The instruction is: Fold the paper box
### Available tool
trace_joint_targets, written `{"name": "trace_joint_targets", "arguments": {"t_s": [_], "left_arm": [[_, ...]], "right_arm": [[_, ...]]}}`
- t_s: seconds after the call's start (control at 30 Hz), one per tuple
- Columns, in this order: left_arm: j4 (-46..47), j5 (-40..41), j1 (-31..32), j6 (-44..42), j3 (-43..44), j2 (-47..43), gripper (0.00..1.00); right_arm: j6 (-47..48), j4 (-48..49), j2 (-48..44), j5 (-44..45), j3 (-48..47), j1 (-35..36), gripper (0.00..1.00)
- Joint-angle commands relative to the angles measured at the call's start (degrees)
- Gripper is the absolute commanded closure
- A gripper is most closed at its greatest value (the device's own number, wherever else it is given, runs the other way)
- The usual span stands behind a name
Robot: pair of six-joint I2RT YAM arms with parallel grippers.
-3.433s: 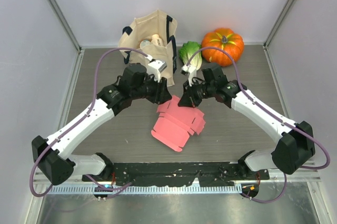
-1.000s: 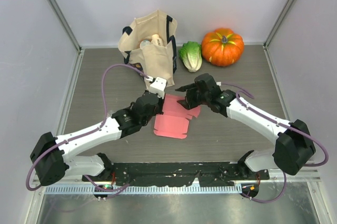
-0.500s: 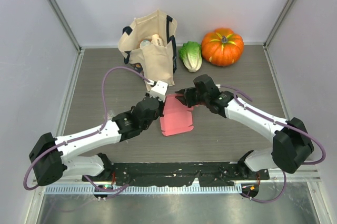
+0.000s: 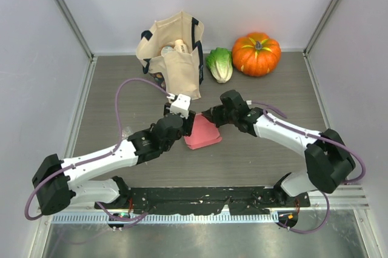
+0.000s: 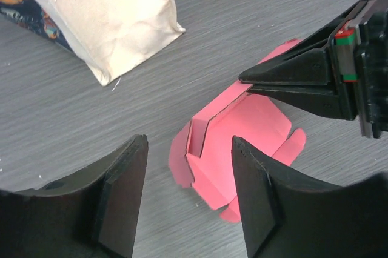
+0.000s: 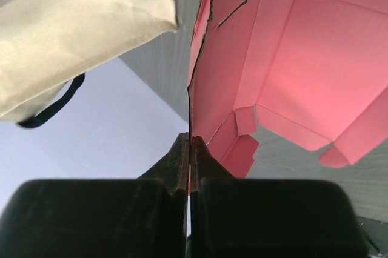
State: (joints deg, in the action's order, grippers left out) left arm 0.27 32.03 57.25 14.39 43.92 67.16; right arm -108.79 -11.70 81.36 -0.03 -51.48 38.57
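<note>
Since the prior frame, L gripper (image 5: 188, 146) has opened and now stands spread astride the paper box (image 5: 242, 140); contact not discernible. R gripper (image 6: 190, 142) has pinched shut on the box's raised edge flap. Box is held up over mid-table (image 4: 273, 82), near tote bag (image 4: 176, 52). Top view: box's left edge is hidden under L wrist. R wrist view crops it at top and right.

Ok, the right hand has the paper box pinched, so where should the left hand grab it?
Probably the raised side wall of the paper box, at its near end: the box is held tilted off the table, partly folded. Bring the open left hand straight down, one finger either side. The right hand is shut on the wall's far end, so keep clear of it.
</note>
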Motion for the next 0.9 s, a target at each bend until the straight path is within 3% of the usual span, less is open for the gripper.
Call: {"name": "trace_joint_targets", "arguments": {"t_s": [0.0, 0.1, 0.23, 0.4, 0.47, 0.6, 0.67, 0.87], "left_arm": [[-7.11, 4.7, 0.14, 8.16, 3.19, -6.14, 0.38], [-12.92, 10.76, 0.05, 16.5, 2.84, -11.06, 0.42], [-15.48, 11.74, -2.49, 27.41, -4.16, -16.7, 0.47], [-6.43, 5.86, -6.53, 29.03, -12.98, -18.82, 0.49], [-5.37, 3.14, -9.69, 28.59, -13.51, -16.28, 0.5], [-2.13, -2.67, -13.13, 27.01, -13.86, -9.78, 0.61], [1.2, -6.35, -13.75, 25.87, -13.86, -5.92, 0.62], [8.77, -14.97, -13.84, 22.79, -14.04, 0.51, 0.69]], "right_arm": [[4.28, 0.19, 3.44, 3.63, -1.86, 0.28, 0.99], [8.32, 0.1, 7.05, 4.69, -3.97, 0.28, 0.99], [11.76, 1.15, 10.92, 5.48, -5.29, 0.19, 0.99], [14.57, 2.74, 13.82, 6.18, -5.47, 0.02, 0.99], [15.19, 3.44, 14.26, 6.45, -5.12, -0.33, 0.99], [16.85, 7.56, 14.53, 5.57, -2.58, -0.6, 0.99], [17.56, 11.35, 13.74, 5.22, 0.32, -0.51, 0.99], [21.6, 37.16, 10.31, 2.23, 11.83, -1.39, 0.99]]}}
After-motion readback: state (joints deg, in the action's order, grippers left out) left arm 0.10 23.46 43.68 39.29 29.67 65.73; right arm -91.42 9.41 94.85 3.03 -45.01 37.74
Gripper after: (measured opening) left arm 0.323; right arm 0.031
